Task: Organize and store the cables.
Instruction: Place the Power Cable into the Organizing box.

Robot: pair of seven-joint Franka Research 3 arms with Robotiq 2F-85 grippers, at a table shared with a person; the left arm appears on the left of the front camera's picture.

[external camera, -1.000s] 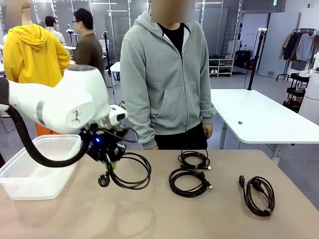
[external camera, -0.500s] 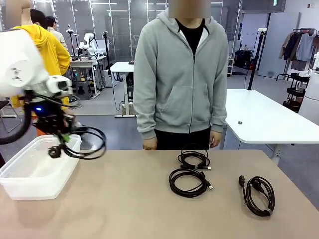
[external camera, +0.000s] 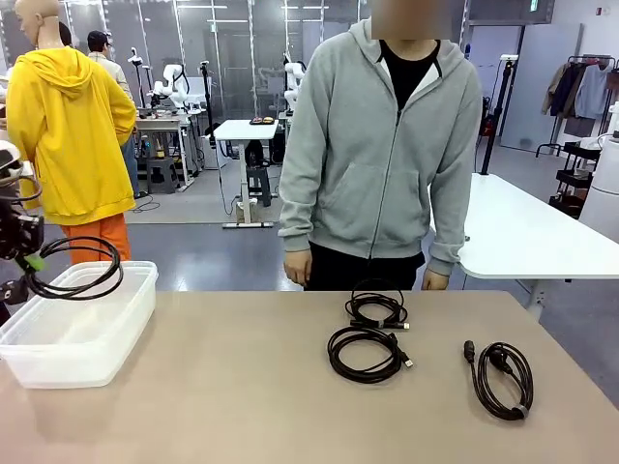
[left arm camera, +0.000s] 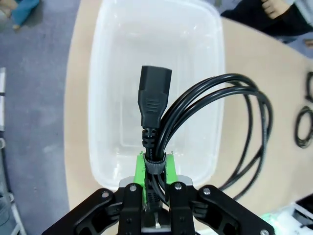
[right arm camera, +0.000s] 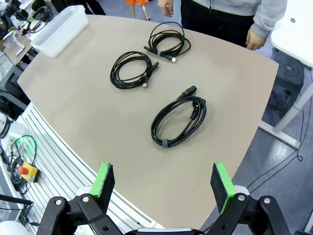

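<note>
Your right gripper gapes empty above the tan table, where three coiled cables lie right of the clear bin. Your left gripper clamps a fourth cable over that bin. A person stands beyond.

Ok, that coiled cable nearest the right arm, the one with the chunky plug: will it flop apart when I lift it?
Probably keeps its loop: a small band seems to bind the coiled cable. Its plug end sticks out free, so it may dangle. The similar cable in the left gripper hangs as one loop, fairly stiff.
</note>
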